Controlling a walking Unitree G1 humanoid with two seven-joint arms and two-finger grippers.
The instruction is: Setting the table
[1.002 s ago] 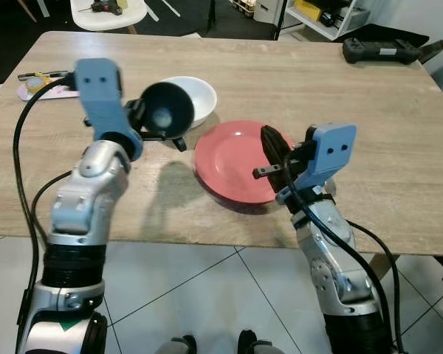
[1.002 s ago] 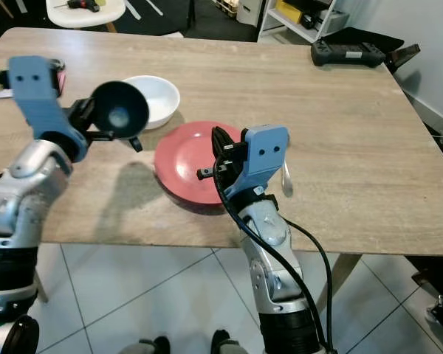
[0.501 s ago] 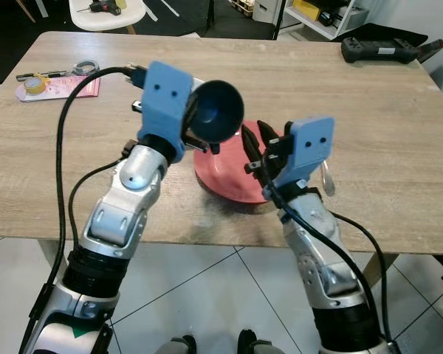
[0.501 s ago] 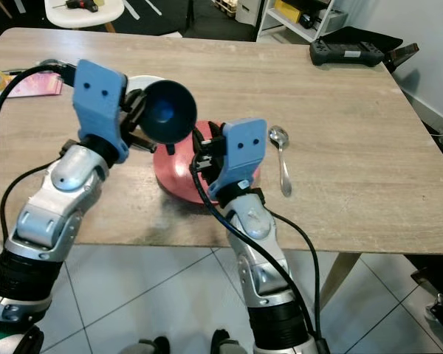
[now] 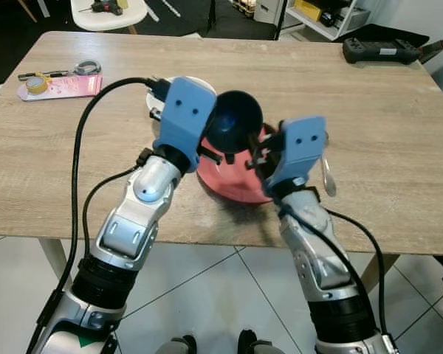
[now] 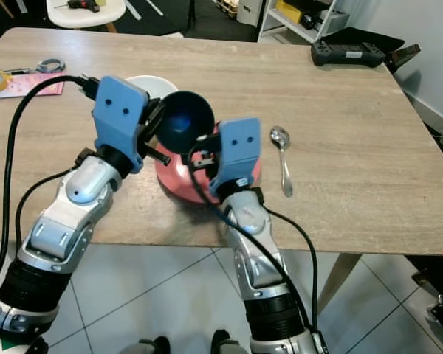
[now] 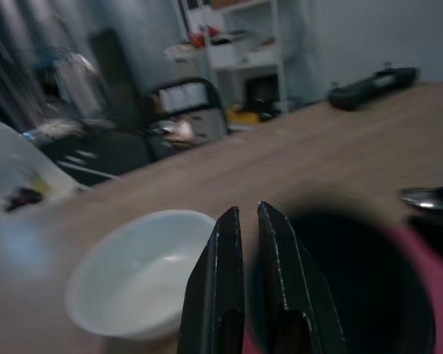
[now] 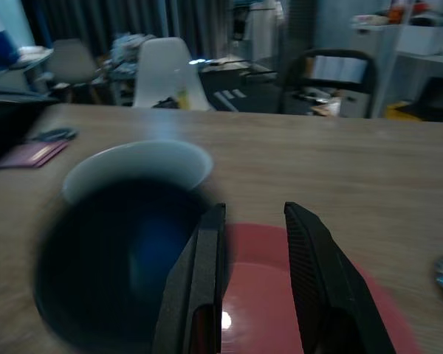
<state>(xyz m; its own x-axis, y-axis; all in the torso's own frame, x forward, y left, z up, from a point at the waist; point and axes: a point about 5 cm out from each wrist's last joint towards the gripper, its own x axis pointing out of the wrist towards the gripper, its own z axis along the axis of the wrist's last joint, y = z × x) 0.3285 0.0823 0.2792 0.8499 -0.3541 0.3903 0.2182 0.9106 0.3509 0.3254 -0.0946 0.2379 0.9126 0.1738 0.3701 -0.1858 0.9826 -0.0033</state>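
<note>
My left gripper (image 7: 247,214) is shut on the rim of a dark blue bowl (image 5: 232,122), holding it tilted just above the red plate (image 5: 232,183) near the table's front edge. Close on the bowl's right, my right gripper (image 8: 253,210) is open over the plate (image 8: 258,287), its left finger (image 8: 207,280) next to the blue bowl (image 8: 125,258). A white bowl (image 6: 144,82) sits on the table behind the blue one, partly hidden by my left wrist. A metal spoon (image 6: 283,162) lies to the right of the plate.
The wooden table (image 5: 384,140) ends at its front edge just below the plate. A black controller (image 5: 387,48) lies at the far right corner. A pink card with a tape roll (image 5: 55,80) lies at the far left. A white chair (image 5: 107,11) stands beyond the table.
My left arm has swung the blue bowl to the right, from in front of the white bowl to over the red plate. My right gripper has shifted a little left, closer to the bowl.
</note>
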